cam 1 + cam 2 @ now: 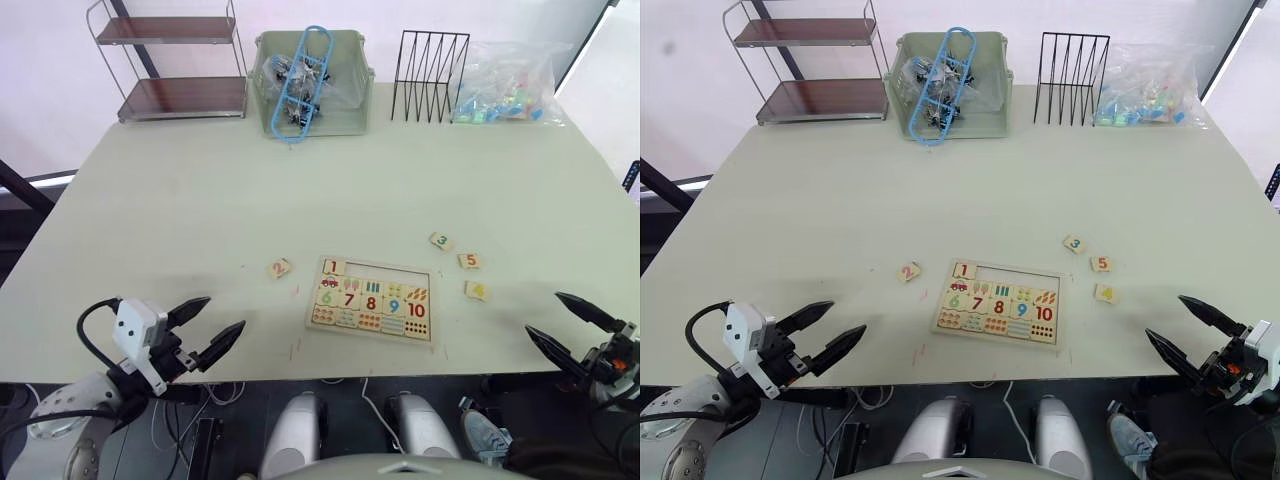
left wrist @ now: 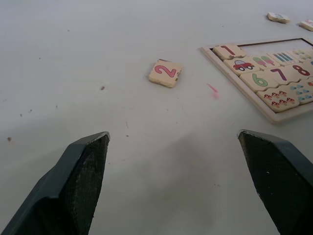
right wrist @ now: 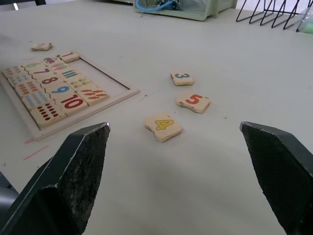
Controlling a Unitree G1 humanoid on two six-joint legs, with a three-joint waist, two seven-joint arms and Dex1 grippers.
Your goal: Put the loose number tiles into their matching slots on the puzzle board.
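Observation:
The puzzle board [image 1: 430,292] lies near the table's front edge, with the 1 tile [image 1: 333,267] seated at the left end of its top row of slots [image 1: 395,275], the others in that row bare. The 2 tile [image 1: 280,268] lies loose left of the board. Right of it lie the 3 tile [image 1: 441,241], 5 tile [image 1: 468,261] and 4 tile [image 1: 476,290]. My left gripper [image 1: 208,329] hovers open at the front left, facing the 2 tile [image 2: 165,73]. Open too, my right gripper [image 1: 568,325] is at the front right, near the 4 tile [image 3: 163,126].
Along the back edge stand a two-tier metal shelf [image 1: 180,65], a green bin [image 1: 312,85] with a blue object in it, a black wire rack [image 1: 432,62] and a clear bag of coloured pieces [image 1: 508,85].

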